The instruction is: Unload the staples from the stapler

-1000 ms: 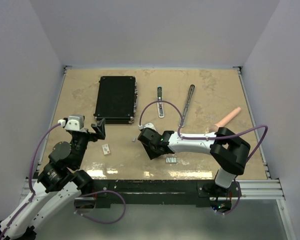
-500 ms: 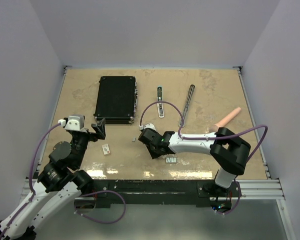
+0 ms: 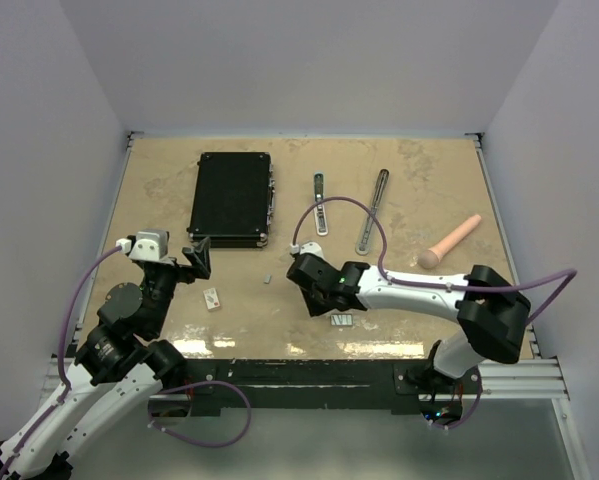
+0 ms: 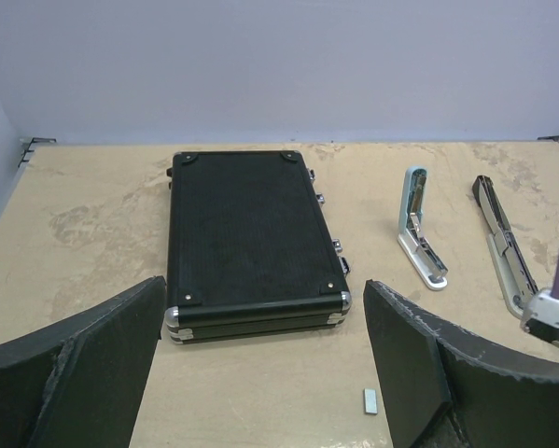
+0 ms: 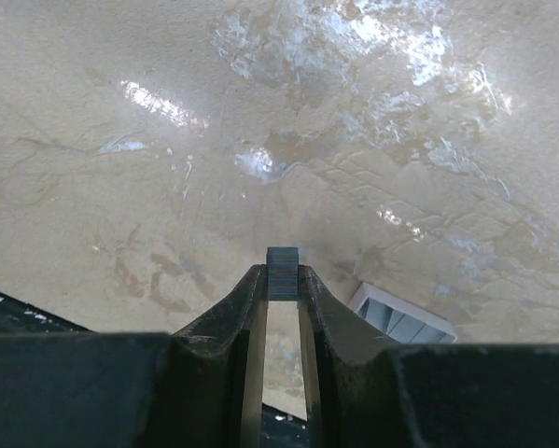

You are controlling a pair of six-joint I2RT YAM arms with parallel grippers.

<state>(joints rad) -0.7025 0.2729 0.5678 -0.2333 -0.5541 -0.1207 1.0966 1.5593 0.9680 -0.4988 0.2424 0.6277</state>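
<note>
Two slim staplers lie at the back of the table, one (image 3: 320, 203) (image 4: 421, 229) left of the other (image 3: 372, 211) (image 4: 501, 238). My right gripper (image 3: 314, 305) (image 5: 282, 280) is shut on a short ribbed strip of staples (image 5: 282, 273), pinched at the fingertips just above the tabletop. A small open box of staple strips lies beside it. One loose strip (image 3: 267, 278) (image 4: 370, 400) lies near my left gripper (image 3: 199, 258) (image 4: 260, 373), which stands open with nothing in it.
A big flat black case (image 3: 231, 198) (image 4: 246, 238) lies at the back left. A pinkish cylinder (image 3: 449, 242) rests at the right. A small white block (image 3: 212, 297) sits by the left arm. The table's front edge is close behind the right fingertips.
My right gripper has closed on the staple strip. Its forearm and elbow have swung to the right, uncovering the near end of the pinkish cylinder. The left arm has not moved.
</note>
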